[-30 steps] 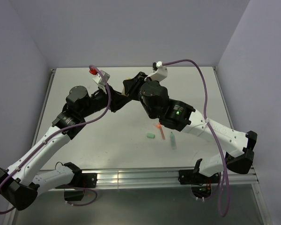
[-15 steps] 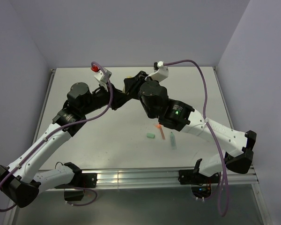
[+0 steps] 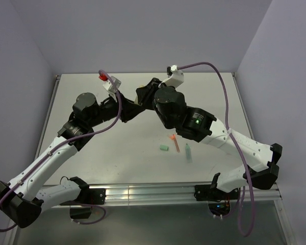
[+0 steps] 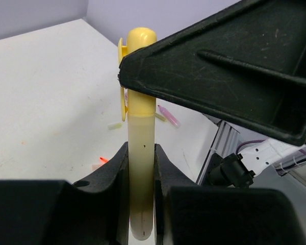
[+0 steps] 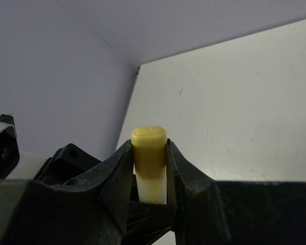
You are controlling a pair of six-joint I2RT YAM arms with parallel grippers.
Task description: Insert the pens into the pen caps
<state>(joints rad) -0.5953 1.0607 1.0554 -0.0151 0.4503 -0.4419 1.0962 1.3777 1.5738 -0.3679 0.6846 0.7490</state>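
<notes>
Both grippers meet above the far middle of the table. My left gripper (image 4: 141, 153) (image 3: 131, 105) is shut on the pale yellow pen (image 4: 141, 184), which stands up between its fingers. The yellow pen cap (image 4: 141, 43) (image 5: 149, 145) sits over the pen's upper end. My right gripper (image 5: 149, 153) (image 3: 145, 95) is shut on that cap. On the table lie an orange-red pen (image 3: 175, 143), a mint-teal pen (image 3: 188, 153) and a mint cap (image 3: 164, 148). A purple pen (image 4: 169, 117) and a cream cap (image 4: 115, 125) lie further off.
The table (image 3: 92, 153) is walled by grey panels at the back and sides. A metal rail (image 3: 153, 193) with both arm bases runs along its near edge. Purple cables (image 3: 222, 97) loop above the arms.
Both arms have shifted slightly, the right elbow a little to the right. Both grips on the yellow pen and cap are unchanged.
</notes>
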